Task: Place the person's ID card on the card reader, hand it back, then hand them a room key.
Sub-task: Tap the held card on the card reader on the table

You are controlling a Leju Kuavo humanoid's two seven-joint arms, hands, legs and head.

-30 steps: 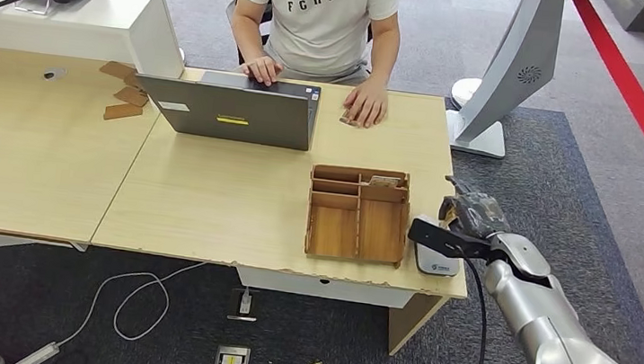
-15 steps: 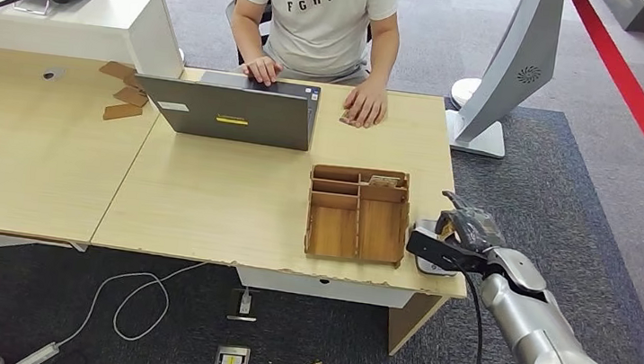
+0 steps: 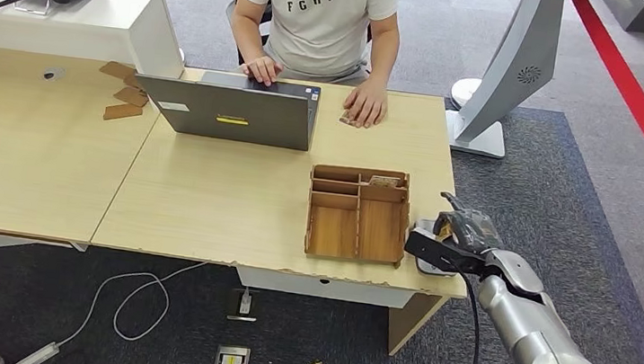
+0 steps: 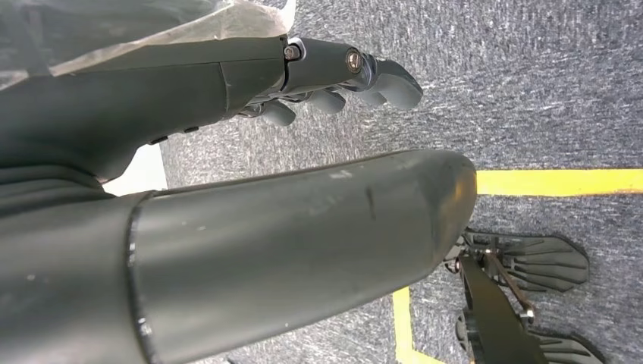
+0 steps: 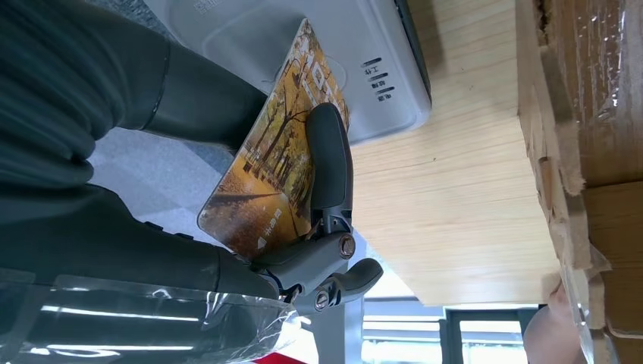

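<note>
Early in the task, by the look of it: ID card (image 5: 277,174) pinched flat in the right hand (image 3: 462,233) between thumb and a finger, hovering just above the grey card reader (image 5: 303,53) at the worktop (image 3: 235,200) edge, not yet laid on it; hand-back and room key still outstanding. Left hand (image 4: 334,76) hanging beside the body over the carpet, fingers open and extended around nothing. Wooden organiser (image 3: 357,215) beside the reader: several compartments, something card-like in a rear one, too small to identify.
</note>
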